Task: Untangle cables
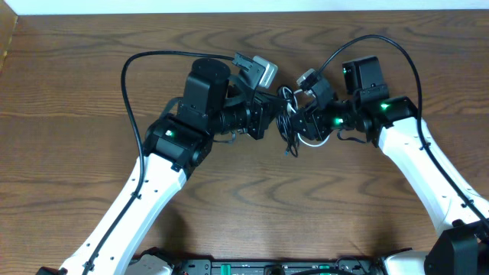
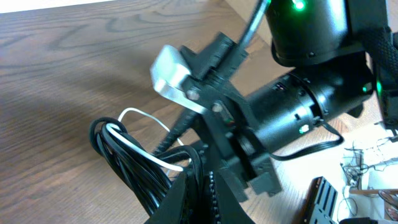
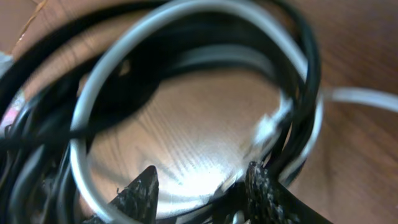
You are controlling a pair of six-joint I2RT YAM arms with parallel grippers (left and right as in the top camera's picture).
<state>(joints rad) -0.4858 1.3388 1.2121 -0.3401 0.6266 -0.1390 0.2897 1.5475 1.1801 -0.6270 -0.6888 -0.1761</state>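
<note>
The cables hang tangled above the table's middle: a coil of black cord (image 1: 288, 126) and a white loop (image 1: 312, 140) under it. In the left wrist view, the black coil (image 2: 130, 165) and the white cord (image 2: 149, 155) run into the tips of my left gripper (image 2: 205, 175), which is shut on them. It sits just left of the bundle (image 1: 269, 116). My right gripper (image 1: 304, 122) reaches in from the right. Its fingers (image 3: 140, 190) stand apart and open (image 3: 199, 183) over bare wood, inside the white loop (image 3: 84, 106) and black loop (image 3: 308, 68).
Both wrists nearly touch over the bundle, and the right arm's body (image 2: 311, 99) fills the left wrist view. Thick arm wires arc at the left (image 1: 126, 84) and right (image 1: 409, 57). The wooden table (image 1: 76, 153) ends at its back edge (image 1: 229, 11).
</note>
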